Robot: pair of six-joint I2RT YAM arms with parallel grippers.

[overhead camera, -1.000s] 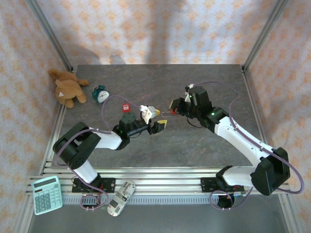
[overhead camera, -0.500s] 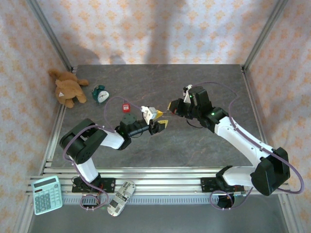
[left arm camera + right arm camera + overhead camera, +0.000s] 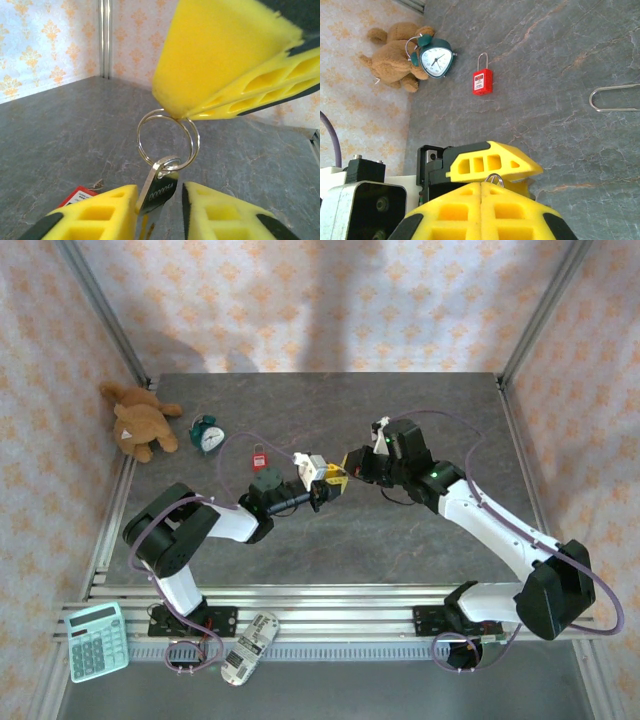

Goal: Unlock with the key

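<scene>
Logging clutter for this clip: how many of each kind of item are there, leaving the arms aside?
Teddy bear: 1
Alarm clock: 1
Padlock: 1
Key on ring: 1
Bent metal loop: 1
Calculator: 1
Remote control: 1
Total: 7

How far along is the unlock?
Done: the key is off the table, hanging from its ring, which the right gripper pinches. In hand: the left gripper is open, its fingers either side of the key. Left: the red padlock lies on the table, no key in it.
</scene>
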